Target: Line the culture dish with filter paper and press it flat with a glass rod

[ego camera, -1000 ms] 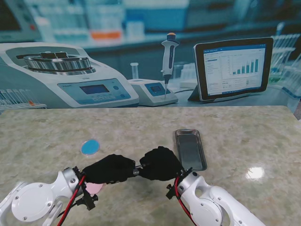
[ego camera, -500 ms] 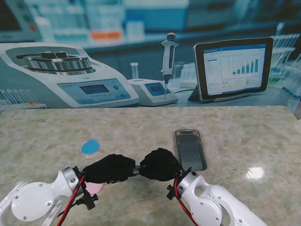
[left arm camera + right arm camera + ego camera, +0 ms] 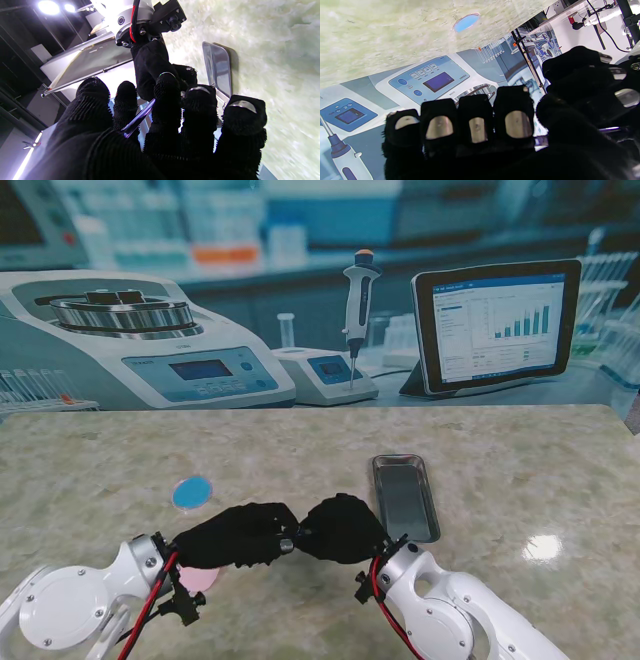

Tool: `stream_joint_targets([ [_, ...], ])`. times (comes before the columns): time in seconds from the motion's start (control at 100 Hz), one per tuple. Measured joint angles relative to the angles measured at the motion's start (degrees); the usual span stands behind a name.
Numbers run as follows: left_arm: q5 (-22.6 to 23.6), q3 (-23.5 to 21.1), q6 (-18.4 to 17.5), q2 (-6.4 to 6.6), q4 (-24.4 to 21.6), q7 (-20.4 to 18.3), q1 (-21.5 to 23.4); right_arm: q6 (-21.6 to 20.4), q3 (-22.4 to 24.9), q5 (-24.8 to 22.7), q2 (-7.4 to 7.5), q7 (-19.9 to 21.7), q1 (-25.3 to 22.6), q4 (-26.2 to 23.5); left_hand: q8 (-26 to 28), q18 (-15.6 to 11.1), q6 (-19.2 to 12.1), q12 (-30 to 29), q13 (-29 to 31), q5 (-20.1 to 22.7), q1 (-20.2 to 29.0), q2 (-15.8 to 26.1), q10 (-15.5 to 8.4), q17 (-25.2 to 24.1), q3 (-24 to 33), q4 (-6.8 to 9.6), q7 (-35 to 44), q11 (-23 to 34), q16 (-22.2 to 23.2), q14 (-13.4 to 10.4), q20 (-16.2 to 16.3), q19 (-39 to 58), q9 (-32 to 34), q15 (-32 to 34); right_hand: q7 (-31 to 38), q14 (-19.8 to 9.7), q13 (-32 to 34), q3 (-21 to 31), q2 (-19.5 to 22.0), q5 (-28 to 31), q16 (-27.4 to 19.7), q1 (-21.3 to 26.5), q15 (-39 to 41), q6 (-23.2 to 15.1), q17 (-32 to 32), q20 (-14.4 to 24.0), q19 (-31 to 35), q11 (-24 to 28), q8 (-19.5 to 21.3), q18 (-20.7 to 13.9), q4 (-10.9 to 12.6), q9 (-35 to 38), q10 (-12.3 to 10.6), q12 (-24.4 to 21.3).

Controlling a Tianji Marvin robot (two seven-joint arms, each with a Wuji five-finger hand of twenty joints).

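Observation:
My two black-gloved hands meet knuckle to knuckle near me, at the middle of the table. The left hand (image 3: 235, 537) and the right hand (image 3: 342, 528) both curl around a thin glass rod (image 3: 289, 543), of which only a short piece shows between them. In the left wrist view the rod (image 3: 138, 118) runs between my left fingers (image 3: 167, 100) toward the right hand (image 3: 152, 65). A blue round disc (image 3: 192, 492) lies flat on the table, farther from me on the left, also seen as the blue disc (image 3: 466, 22). A pink round piece (image 3: 199, 578) peeks out under my left wrist.
A shallow metal tray (image 3: 405, 497) lies just right of my right hand, its rim (image 3: 216, 67) close to the fingers. The marble table (image 3: 520, 470) ends at a printed lab backdrop (image 3: 300, 300) with a centrifuge, pipette and tablet.
My left hand has barely moved and has begun to open its fingers around the rod next to the right hand. The right hand, disc and tray have stayed put.

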Motion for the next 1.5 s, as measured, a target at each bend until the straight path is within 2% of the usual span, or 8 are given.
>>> stream_joint_targets([
  [0.25, -0.21, -0.89, -0.58, 0.02, 0.03, -0.23, 0.25, 0.0, 0.35, -0.39, -0.03, -0.58, -0.26, 0.03, -14.96, -1.18, -1.76, -4.45, -10.71, -8.45, -0.09, 0.4, -0.2, -10.61, -0.64, 0.03, -8.77, -11.27, 0.03, 2.9, 3.69, -7.94, -12.61, -11.11, 0.0, 0.02, 0.0, 0.39, 0.0, 0.02, 0.55, 0.01, 0.02, 0.02, 0.0, 0.06, 0.0, 0.0, 0.41, 0.01, 0.89, 0.0, 0.01, 0.01],
  [0.41, -1.08, -1.83, -0.82, 0.0, 0.08, -0.27, 0.56, 0.2, 1.06, -0.8, -0.02, -0.44, -0.85, -0.1, -24.33, -0.28, -1.57, -13.28, -14.79, -10.41, -2.16, 2.97, 0.24, -17.47, -1.87, 0.06, -20.18, -24.77, -5.27, 3.94, 3.72, -15.63, -18.67, -22.87, 0.0, 0.03, 0.0, 0.13, 0.0, 0.02, 0.55, 0.03, 0.03, 0.03, 0.17, 0.07, 0.0, 0.0, 0.41, 0.01, 0.97, 0.01, 0.01, 0.02],
  [0.54, -1.86, -2.54, -0.95, -0.09, 0.08, 0.12, 0.94, 0.5, 1.7, -0.94, 0.0, -0.19, -1.38, -0.28, -30.68, 1.89, -0.57, -25.21, -18.5, -11.47, -2.83, 3.6, 0.25, -25.11, -3.37, 0.06, -26.26, -36.79, -15.74, 5.57, -6.31, -29.42, -22.83, -40.57, 0.0, 0.11, 0.66, 0.13, 0.0, 1.2, 0.56, 0.03, 0.04, 0.15, 0.68, 0.09, 0.02, 0.0, 0.42, 0.01, 0.97, 0.69, 0.01, 0.02],
  [0.66, -1.83, -3.36, -1.17, -0.35, 0.08, 1.16, 1.36, 0.89, 2.48, -1.5, 0.03, 0.09, -1.92, -0.68, -35.12, 2.38, 0.69, -32.43, -21.41, -11.5, -3.55, 3.72, 0.25, -29.31, -4.02, 0.07, -30.21, -43.51, -22.03, 5.68, -13.98, -40.45, -26.29, -51.3, 0.0, 0.13, 0.66, 0.12, 0.0, 1.2, 0.56, 0.03, 0.06, 0.15, 0.68, 0.09, 0.31, 0.0, 0.42, 0.44, 0.97, 0.69, 0.01, 0.02],
  [0.89, 3.62, -5.13, -3.65, -1.22, 0.03, 7.41, 2.67, 1.67, 4.75, -3.06, 0.27, 1.09, -3.47, -1.81, -41.69, 2.42, 3.64, -37.28, -23.47, -8.8, -4.32, 4.36, 0.26, -32.89, -4.15, 0.07, -37.02, -47.58, -27.05, 5.54, -18.8, -52.91, -28.14, -62.58, 0.0, 0.13, 1.23, 0.12, -0.14, 1.2, 0.56, 0.03, 0.12, 0.15, 1.39, 0.09, 0.68, 0.0, 0.44, 0.46, 0.97, 0.69, 0.01, 0.02],
  [1.06, 9.18, -6.29, -5.73, -1.81, 0.31, 11.37, 3.37, 2.17, 7.22, -3.85, 0.38, 1.9, -4.99, -2.81, -42.2, 2.12, 4.11, -37.37, -24.48, -7.86, -4.16, 4.37, 0.26, -34.25, -4.16, 0.07, -37.84, -47.75, -27.56, 4.44, -19.39, -56.36, -28.15, -65.49, 0.0, 0.13, 1.51, 0.12, -0.15, 1.2, 0.56, 0.03, 0.16, 0.15, 1.71, 0.09, 0.75, 0.0, 0.43, 0.46, 0.97, 0.69, 0.01, 0.03],
  [1.22, 19.08, -6.79, -8.41, -2.3, 1.2, 16.51, 3.82, 2.84, 10.71, -4.83, 0.45, 3.02, -7.1, -4.37, -42.2, 1.31, 4.11, -37.37, -25.94, -7.86, -4.11, 4.37, 0.26, -35.48, -4.16, 0.08, -37.84, -47.87, -27.73, 3.08, -19.51, -60.73, -29.17, -68.3, 0.0, 0.06, 1.8, 0.12, -0.16, 1.2, 0.56, 0.03, 0.6, 0.12, 2.03, 0.09, 0.96, 0.0, 0.43, 0.46, 0.97, 1.28, 0.01, 0.03],
  [1.5, 30.83, -6.57, -11.15, -2.93, 3.31, 23.23, 4.77, 5.57, 15.79, -6.24, 0.99, 7.02, -9.77, -8.23, -42.8, 0.57, 4.11, -37.37, -26.38, -7.83, -4.1, 4.37, 0.26, -35.73, -4.17, 0.08, -38.2, -47.87, -28.38, 1.86, -19.57, -67.33, -29.2, -71.73, 0.0, 0.01, 1.8, 0.04, -0.17, 1.13, 0.54, 0.02, 0.63, -0.36, 2.04, 0.09, 1.2, 0.0, 0.43, 0.46, 0.97, 1.28, -0.04, 0.02],
])
